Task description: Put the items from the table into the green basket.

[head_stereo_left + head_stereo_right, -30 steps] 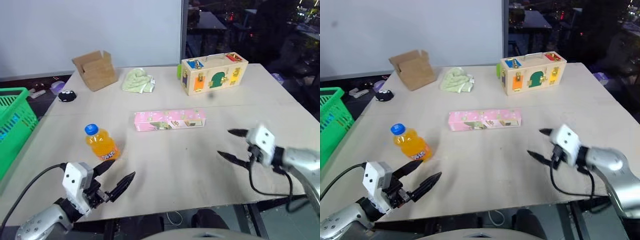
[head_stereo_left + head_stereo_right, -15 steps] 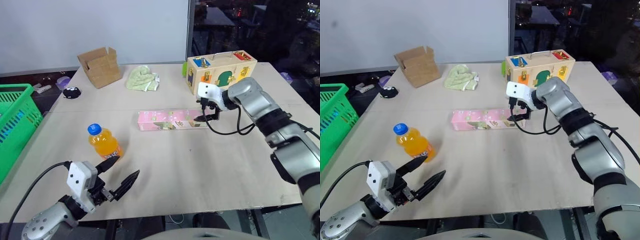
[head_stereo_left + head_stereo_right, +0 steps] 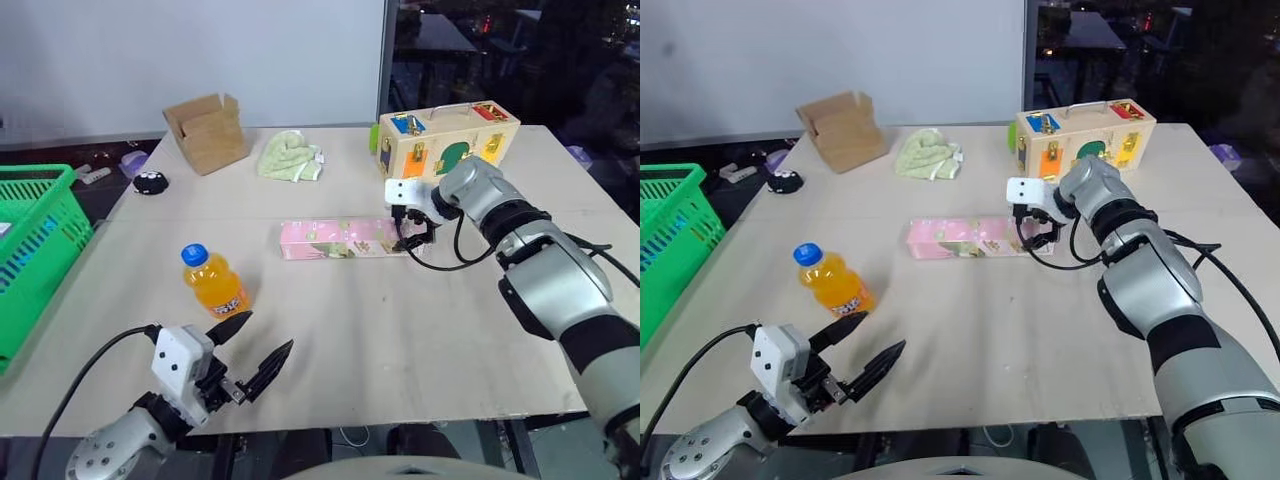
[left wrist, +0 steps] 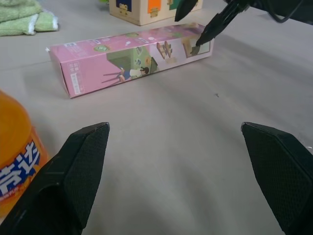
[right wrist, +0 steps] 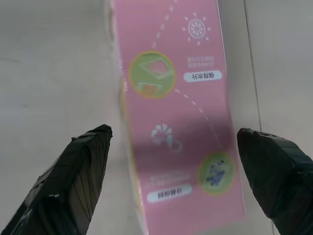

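The long pink carton point(image 3: 345, 238) lies flat mid-table point(image 3: 400, 330). My right gripper point(image 3: 412, 238) hangs open over the carton's right end, pointing steeply down. In the right wrist view its fingers point(image 5: 83, 166) straddle the carton point(image 5: 176, 107), one on each long side. Left of the carton stands the orange-drink bottle point(image 3: 213, 283) with a blue cap. My left gripper point(image 3: 266, 334) is open and empty, low near the table's front edge, just in front of the bottle. The green basket point(image 3: 30, 250) stands off the table's left side.
At the back of the table are an open cardboard box point(image 3: 205, 132), a crumpled green cloth point(image 3: 290, 158) and a wooden latch box with coloured doors point(image 3: 448, 140). A small black object point(image 3: 150, 182) lies near the left edge. Bare tabletop stretches between bottle and basket.
My right arm has swung from the front right of the table forward and left to the carton's right end, tipping downward. The left gripper has stayed put. The camera view has shifted slightly.
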`<state>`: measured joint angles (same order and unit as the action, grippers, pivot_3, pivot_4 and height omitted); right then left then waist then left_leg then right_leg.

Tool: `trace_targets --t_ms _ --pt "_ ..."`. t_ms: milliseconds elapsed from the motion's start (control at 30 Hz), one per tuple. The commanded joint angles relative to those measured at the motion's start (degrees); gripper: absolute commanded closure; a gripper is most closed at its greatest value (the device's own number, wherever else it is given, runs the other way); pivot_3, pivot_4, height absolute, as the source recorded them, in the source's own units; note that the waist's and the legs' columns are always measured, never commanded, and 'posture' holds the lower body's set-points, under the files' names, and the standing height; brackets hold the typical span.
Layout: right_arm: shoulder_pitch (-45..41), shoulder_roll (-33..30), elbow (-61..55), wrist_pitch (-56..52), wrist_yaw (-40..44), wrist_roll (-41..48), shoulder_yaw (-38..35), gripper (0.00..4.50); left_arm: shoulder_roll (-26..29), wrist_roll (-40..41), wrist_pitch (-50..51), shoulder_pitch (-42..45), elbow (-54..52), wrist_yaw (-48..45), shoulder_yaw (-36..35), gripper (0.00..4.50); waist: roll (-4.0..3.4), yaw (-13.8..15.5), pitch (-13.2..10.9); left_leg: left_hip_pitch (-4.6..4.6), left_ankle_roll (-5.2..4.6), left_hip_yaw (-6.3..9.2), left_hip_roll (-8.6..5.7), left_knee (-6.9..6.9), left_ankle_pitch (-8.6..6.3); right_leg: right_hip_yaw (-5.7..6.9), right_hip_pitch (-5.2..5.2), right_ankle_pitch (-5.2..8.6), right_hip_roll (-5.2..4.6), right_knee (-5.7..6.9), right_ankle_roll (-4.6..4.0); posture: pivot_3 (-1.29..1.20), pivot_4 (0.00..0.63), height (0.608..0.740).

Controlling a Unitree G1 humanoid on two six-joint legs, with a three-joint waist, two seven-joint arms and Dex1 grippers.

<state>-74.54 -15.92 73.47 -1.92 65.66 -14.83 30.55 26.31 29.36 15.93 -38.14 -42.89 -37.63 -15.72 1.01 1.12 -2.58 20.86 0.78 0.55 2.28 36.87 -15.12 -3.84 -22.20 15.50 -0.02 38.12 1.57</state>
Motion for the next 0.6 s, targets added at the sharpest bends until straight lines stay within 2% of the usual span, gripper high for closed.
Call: trace_targets --t_ms 33,467,600 --pt "-1.99 0.46 1.19 -0.14 -3.41 -1.52 -2.25 0.10 0.42 1.20 -1.26 0.19 -4.12 -0.14 -0.45 0.00 0.00 0.28 0.00 0.01 0.00 0.00 0.00 0.00 0.00 0.00 0.00 0.00 0.00 0.00 0.00 0.23 0.000 0.740" --pt "-1.90 1.52 3.34 -6.17 -0.81 -5.04 -4.46 0.10 -0.59 3.97 -1.32 2.64 -7.67 2.03 2.68 0.00 -0.03 1.95 0.00 0.01 0.00 -0.04 0.00 0.00 0.00 -0.04 -0.02 0.00 0.02 0.01 0.00 0.26 0.000 0.740" --pt "-1.70 1.47 3.28 -6.22 -0.65 -5.81 -5.06 1.23 -0.35 4.17 -0.42 4.66 -6.91 3.22 3.21 0.00 -0.04 2.19 0.01 0.01 0.00 -0.02 0.00 -0.01 0.00 -0.04 -0.03 0.00 0.05 0.01 0.00 0.26 0.000 0.740"
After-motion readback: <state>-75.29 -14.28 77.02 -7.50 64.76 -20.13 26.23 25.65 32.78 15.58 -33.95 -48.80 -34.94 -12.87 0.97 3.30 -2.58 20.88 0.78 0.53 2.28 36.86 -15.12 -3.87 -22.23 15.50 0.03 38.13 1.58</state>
